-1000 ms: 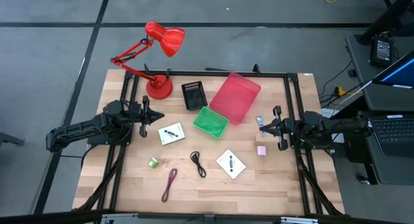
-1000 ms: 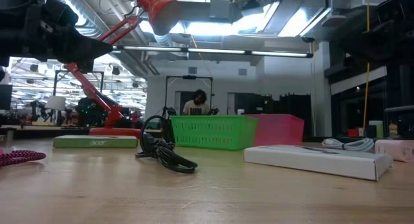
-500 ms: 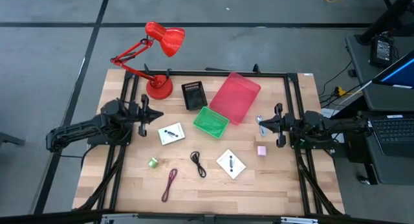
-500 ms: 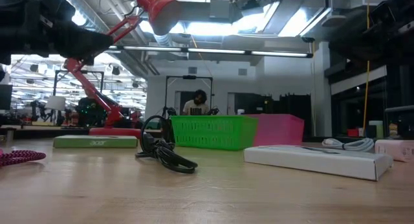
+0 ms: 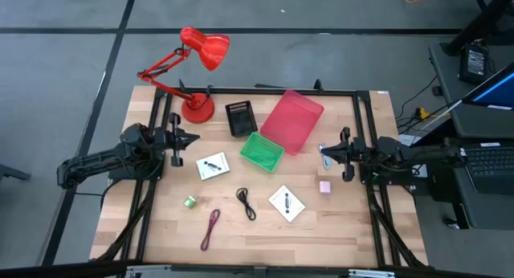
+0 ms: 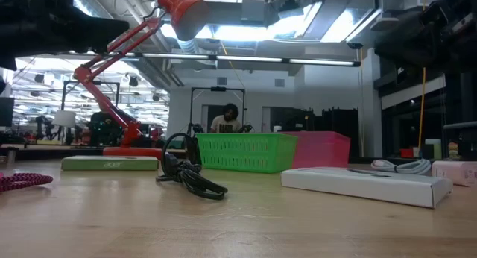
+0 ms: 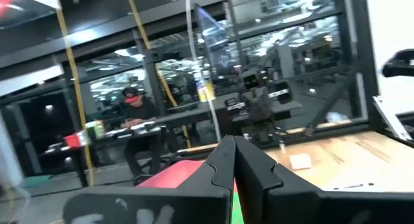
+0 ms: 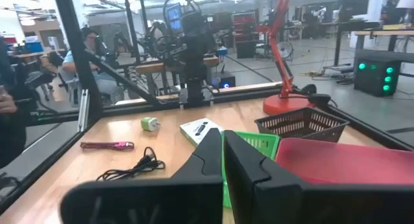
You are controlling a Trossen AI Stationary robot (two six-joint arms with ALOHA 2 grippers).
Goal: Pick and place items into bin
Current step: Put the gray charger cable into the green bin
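Both arms hang above the table, left gripper (image 5: 195, 139) and right gripper (image 5: 323, 153) pinched closed on nothing (cards, cables, green roll (image 5: 190, 202) lie untouched).

In the low view the maroon cable (image 6: 22, 180) is cut off by the picture's left edge, and the pink cube (image 6: 456, 172) by its right edge. The pink bin (image 6: 322, 149) is partly hidden there behind the green basket (image 6: 246, 152). The black marks on the white card (image 5: 287, 202) are too small to be read from above, and the small blue-silver piece (image 5: 323, 152) cannot be made out in any detail. In the left wrist view the worktop (image 7: 336, 156) is blurred and largely covered by the left tool (image 7: 234, 144).
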